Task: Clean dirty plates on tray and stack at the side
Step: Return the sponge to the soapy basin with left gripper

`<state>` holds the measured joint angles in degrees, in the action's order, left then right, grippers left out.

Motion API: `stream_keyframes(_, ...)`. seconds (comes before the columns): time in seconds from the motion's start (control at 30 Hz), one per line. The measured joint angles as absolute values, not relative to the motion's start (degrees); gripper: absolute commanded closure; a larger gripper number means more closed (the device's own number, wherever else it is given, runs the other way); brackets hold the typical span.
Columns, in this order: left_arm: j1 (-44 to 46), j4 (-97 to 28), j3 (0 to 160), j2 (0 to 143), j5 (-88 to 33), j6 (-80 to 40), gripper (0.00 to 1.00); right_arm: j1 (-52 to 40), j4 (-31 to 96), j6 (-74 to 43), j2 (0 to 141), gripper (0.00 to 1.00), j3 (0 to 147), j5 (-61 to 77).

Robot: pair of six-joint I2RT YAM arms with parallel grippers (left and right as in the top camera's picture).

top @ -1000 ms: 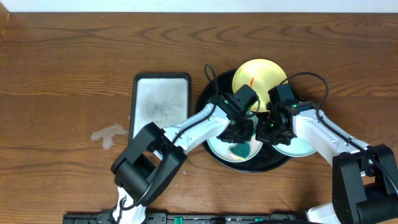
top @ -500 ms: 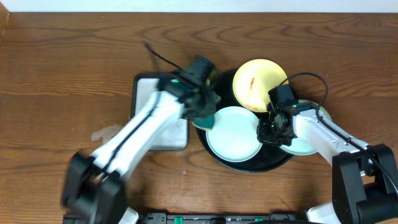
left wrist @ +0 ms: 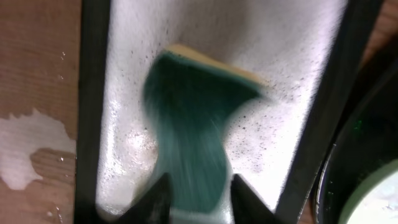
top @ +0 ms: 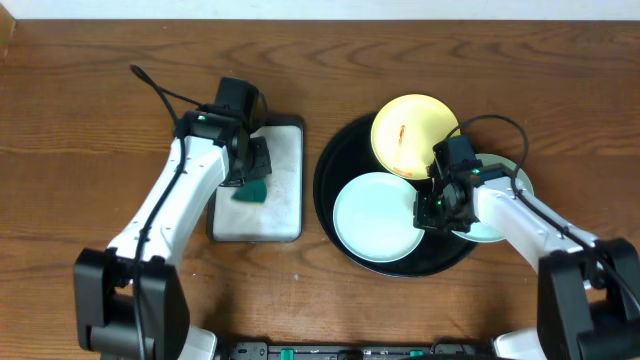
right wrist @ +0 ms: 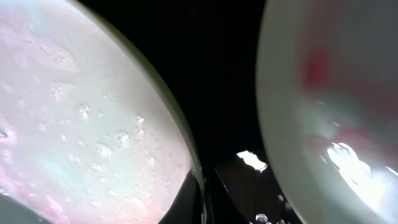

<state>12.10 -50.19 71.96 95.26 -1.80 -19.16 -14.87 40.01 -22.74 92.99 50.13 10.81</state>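
The round black tray (top: 331,161) holds three plates. A yellow plate (top: 410,135) with a red smear lies at its back. A wet, pale mint plate (top: 376,216) lies at the front. A second mint plate (top: 497,228) is partly hidden under my right arm. My right gripper (top: 437,206) is shut on the right rim of the front mint plate (right wrist: 74,112); a red-smeared plate (right wrist: 329,93) lies beside it. My left gripper (top: 250,178) is opening, letting go of a green sponge (left wrist: 193,124) over the white sponge tray (left wrist: 280,74).
The rectangular sponge tray (top: 285,215) lies left of the round tray, close to its rim. A wet patch (top: 175,215) is on the wooden table left of the sponge tray.
My left arm has swung left with the sponge, from the front mint plate to above the sponge tray. The right gripper has stayed on the plate's rim.
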Motion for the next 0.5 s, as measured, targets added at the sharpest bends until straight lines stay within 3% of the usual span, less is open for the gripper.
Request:
stream_keyframes(0.17, 12.21, -51.48, 71.96, 94.0, -1.52, -18.35, 0.43, -16.36, 40.93, -20.4, 83.13, 0.99, 50.11, 4.75)
stream_keyframes(0.5, 12.21, -53.95, 72.84, 78.67, -1.83, -17.91, 0.26, -30.72, 40.38, -11.62, 67.55, 0.99, 50.11, -19.94)
